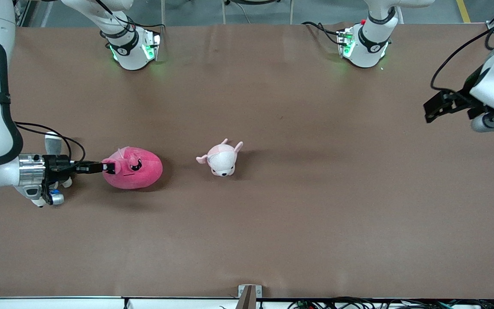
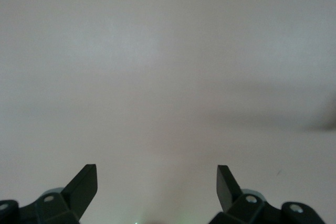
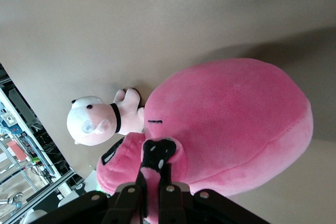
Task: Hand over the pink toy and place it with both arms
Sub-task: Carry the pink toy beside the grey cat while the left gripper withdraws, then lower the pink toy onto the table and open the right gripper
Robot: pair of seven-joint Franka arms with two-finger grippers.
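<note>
Right gripper [image 1: 109, 167] pinched tight on face edge of pink toy [image 1: 135, 168]. Toy hangs above tabletop [image 1: 315, 223] near right arm's end. Small pale plush animal [image 1: 221, 159] at toy's 3 o'clock, apart. Left gripper [image 1: 433, 107] spread wide, holding nothing, moves away over left arm's end.

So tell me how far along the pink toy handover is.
Done: the right gripper has shut on a tuft of the pink toy, which has been passed to it and hangs above the table. In hand: lowering the toy to place it. Left: setting it down and letting go; the left gripper moves back, open, at its end of the table.
</note>
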